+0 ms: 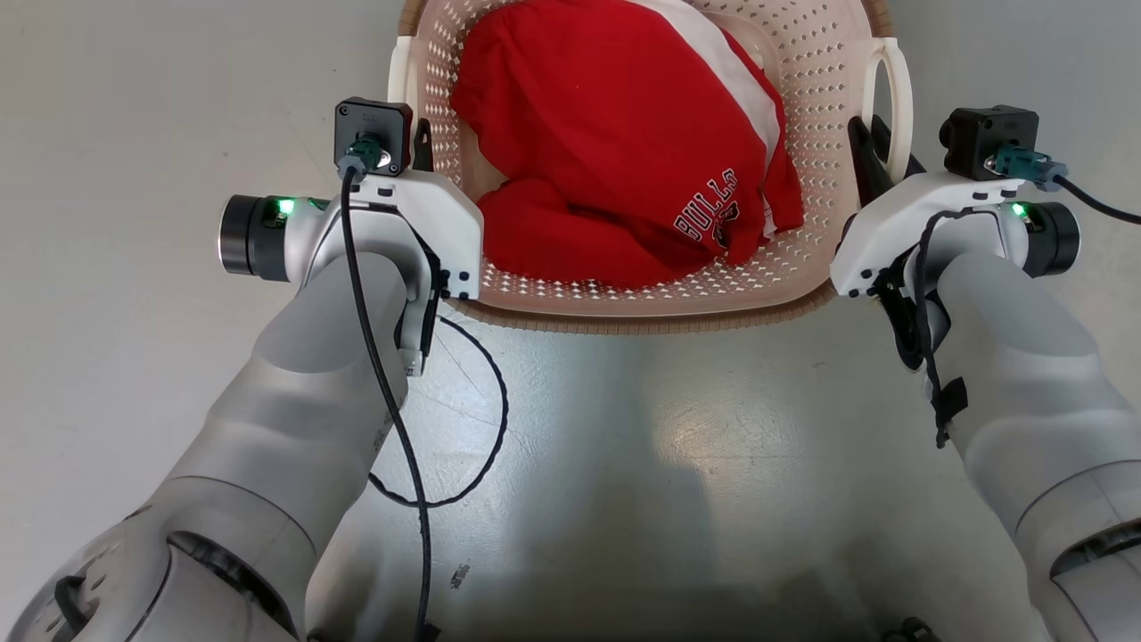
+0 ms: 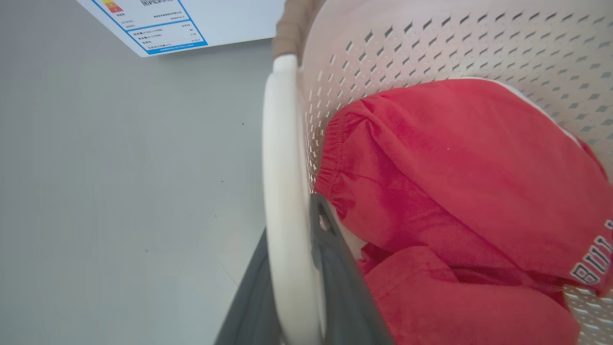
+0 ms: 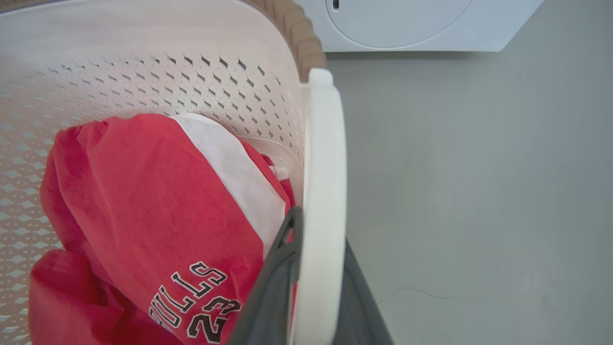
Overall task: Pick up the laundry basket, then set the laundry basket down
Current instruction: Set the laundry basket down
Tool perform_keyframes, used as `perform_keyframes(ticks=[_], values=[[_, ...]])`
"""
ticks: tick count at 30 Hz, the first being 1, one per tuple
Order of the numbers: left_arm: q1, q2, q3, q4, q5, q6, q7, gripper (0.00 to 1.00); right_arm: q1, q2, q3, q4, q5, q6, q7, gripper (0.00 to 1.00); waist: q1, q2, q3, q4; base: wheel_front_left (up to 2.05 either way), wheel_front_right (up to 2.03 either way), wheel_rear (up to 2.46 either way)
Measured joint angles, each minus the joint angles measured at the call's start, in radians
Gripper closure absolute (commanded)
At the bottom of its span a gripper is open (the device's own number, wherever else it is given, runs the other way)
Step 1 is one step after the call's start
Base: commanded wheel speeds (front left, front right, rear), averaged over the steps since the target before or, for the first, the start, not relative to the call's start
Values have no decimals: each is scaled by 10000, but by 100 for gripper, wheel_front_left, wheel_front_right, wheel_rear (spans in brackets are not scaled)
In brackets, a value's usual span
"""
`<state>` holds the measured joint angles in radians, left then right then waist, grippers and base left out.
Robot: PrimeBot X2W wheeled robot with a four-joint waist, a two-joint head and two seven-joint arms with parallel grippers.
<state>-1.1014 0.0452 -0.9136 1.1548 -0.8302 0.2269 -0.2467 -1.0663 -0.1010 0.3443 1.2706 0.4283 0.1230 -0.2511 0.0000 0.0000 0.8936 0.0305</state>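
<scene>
Looking down from the head camera, you see the laundry basket (image 1: 642, 314) straight ahead between both arms, over the grey floor (image 1: 669, 446), with a red jersey (image 1: 615, 152) inside. Your left gripper (image 1: 421, 144) is clamped narrowly on the white left handle (image 2: 282, 191), one finger either side. Your right gripper (image 1: 875, 147) pinches the right handle (image 3: 323, 191) likewise. Whether the basket rests on the floor or hangs clear, you cannot tell
</scene>
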Motion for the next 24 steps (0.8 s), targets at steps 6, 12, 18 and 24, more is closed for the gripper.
perform_keyframes(ticks=[6,12,18,24], values=[[0,2,21,58,54,-77,-2,100,13,67,-217,46,-159,0,0,100,0,0,43,-63,0,0,0],[0,2,25,73,119,-82,-2,100,14,96,-385,63,-322,0,0,100,0,0,121,-76,0,0,0],[-1,-2,27,61,140,-82,-8,100,17,111,-500,82,-385,0,0,100,0,0,195,-71,0,0,0],[-1,4,44,17,222,-77,-8,100,35,113,-504,82,-382,0,0,100,0,0,253,-62,0,0,0]])
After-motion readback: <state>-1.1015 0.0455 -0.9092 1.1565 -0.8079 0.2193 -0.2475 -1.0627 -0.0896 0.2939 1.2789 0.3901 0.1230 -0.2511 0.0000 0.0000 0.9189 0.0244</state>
